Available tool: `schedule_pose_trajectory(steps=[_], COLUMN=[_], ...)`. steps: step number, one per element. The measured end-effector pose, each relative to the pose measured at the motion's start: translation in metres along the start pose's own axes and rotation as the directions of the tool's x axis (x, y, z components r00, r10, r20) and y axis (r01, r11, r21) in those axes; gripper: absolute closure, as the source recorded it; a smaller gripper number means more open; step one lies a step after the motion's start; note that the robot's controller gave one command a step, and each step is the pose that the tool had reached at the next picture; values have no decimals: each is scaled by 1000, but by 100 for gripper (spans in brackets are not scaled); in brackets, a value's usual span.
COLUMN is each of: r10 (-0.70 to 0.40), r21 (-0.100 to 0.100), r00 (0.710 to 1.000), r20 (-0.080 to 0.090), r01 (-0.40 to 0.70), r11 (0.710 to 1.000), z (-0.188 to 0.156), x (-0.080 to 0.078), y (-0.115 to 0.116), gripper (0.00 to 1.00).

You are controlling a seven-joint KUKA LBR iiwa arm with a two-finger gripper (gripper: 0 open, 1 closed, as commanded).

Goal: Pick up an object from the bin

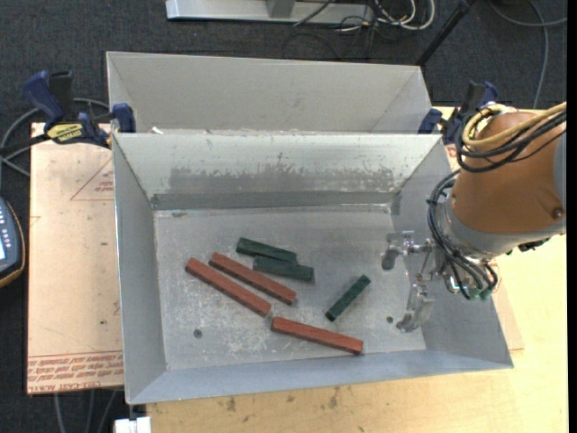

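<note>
My gripper [402, 288] hangs low at the right side of the bin, open, with nothing between its fingers. One fingertip [389, 258] points toward the back and the other [412, 321] sits near the front right corner. A short dark green block [347, 297] lies tilted on the bin floor just left of the gripper, apart from it. A red-brown stick [317, 335] lies near the front wall, left of the lower fingertip.
Two more dark green blocks [275, 259] lie side by side in the middle of the floor. Two long red-brown sticks [240, 283] lie slanted beside them. The arm with its orange cover and cables comes in over the right rim.
</note>
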State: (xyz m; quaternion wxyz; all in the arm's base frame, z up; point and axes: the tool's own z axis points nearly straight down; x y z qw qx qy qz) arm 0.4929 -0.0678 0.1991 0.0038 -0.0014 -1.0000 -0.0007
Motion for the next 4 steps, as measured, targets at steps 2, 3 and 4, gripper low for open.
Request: schedule_pose_trajectory(steps=[2,3,4], r10=[203,183,16], r21=[-1,-1,3], r00=[979,983,1000], r20=[10,16,17], r01=[-203,-183,-16], r11=[979,983,1000], z=[128,11,-50], x=[-49,-13,-52], y=[19,12,-10], gripper=[100,100,100])
